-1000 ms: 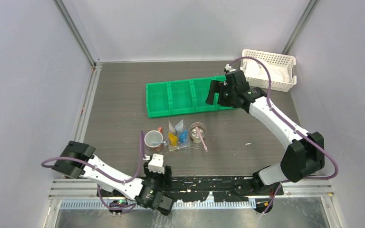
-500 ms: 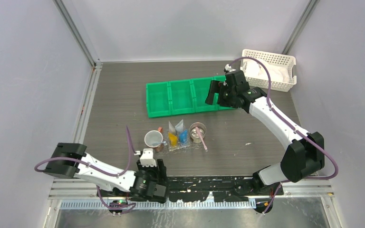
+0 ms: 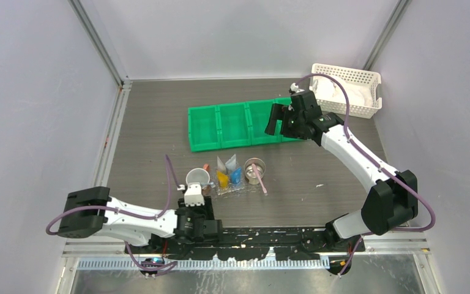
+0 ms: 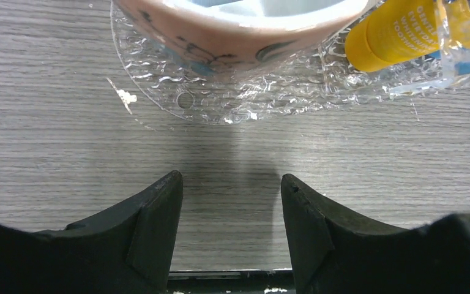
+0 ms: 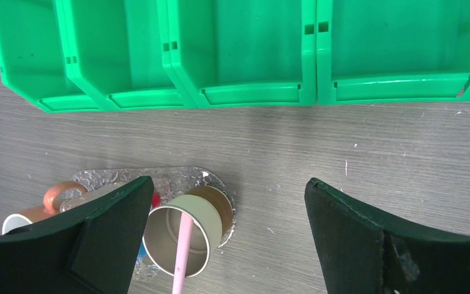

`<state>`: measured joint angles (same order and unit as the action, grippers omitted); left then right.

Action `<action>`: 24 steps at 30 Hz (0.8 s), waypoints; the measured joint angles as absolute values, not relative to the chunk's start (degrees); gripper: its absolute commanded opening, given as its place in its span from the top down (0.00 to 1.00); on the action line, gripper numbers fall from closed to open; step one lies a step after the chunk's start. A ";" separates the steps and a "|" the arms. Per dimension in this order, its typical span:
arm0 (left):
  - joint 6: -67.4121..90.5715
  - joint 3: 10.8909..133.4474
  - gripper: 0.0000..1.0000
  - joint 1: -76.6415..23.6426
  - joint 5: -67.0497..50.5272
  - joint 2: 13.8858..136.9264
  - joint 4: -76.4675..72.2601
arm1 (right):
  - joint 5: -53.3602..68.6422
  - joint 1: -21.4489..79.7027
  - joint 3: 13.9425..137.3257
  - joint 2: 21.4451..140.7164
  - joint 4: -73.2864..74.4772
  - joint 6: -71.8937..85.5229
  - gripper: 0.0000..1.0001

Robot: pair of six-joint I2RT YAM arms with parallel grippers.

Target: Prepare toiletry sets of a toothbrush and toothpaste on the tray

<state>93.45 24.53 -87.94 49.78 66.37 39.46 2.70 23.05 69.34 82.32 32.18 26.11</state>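
On the tray (image 4: 220, 101): we see two cups. The pink toothbrush (image 3: 261, 181) stands in the right-hand cup (image 3: 254, 170). Tubes lie between the cups, among them a yellow toothpaste (image 3: 222, 179) and a blue toothpaste (image 3: 236, 176).
Done so far: we judge one brush-and-paste set as good as gathered there.
Left to do: we find no second toothbrush in any view, so a second set looks unfinished.
Left gripper (image 4: 229, 184): jaws part-way apart, holding nothing, low over the worktop (image 4: 67, 159) just short of the tray's near edge, by the left cup (image 4: 238, 24).
Right gripper (image 5: 229, 182): jaws spread wide, holding nothing, raised near the green bin (image 3: 220, 125).
Worktop: dark wood-grain, lightly scuffed.
Room: pale grey walls, with a white basket (image 3: 346, 82) at the far right corner.
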 measured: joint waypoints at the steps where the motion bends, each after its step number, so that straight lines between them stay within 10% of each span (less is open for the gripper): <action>1: 92.99 25.02 0.39 -87.61 49.60 67.11 39.72 | 2.70 23.00 69.25 82.32 32.16 26.11 0.00; 24: 90.32 26.57 0.44 -87.22 49.08 68.62 44.88 | 3.40 22.04 67.77 82.30 31.68 26.50 0.00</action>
